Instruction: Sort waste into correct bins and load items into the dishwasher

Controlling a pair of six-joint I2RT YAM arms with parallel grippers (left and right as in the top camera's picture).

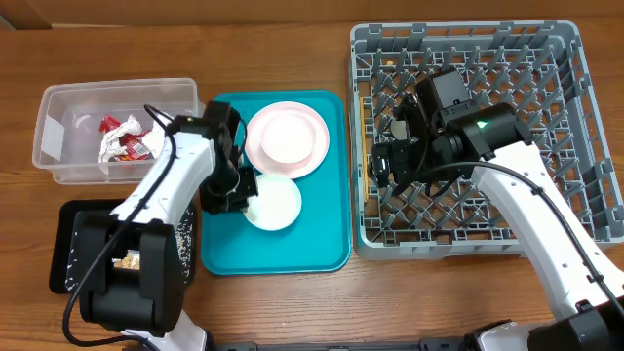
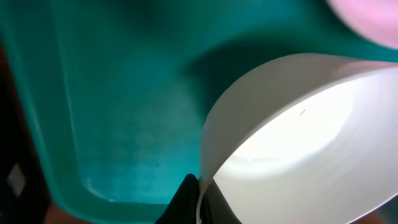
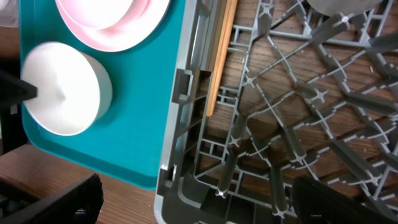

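Step in hand: loading dishes into the rack. The left end effector [image 1: 244, 188] is pressed together on the rim of the small white bowl [image 1: 275, 203], pinching the thin wall with one finger inside and one outside, as the left wrist view shows. The bowl lies within the teal tray [image 1: 292, 249], just beside the wide plate [image 1: 286, 138].

Next move, as judged: raise the bowl clear of the tray lip and carry it to the grey dish rack [image 1: 468, 29] without letting the rim pinch slip.

The right end effector [image 1: 388, 164] hangs over the rack, fingers fully spread, holding nothing.
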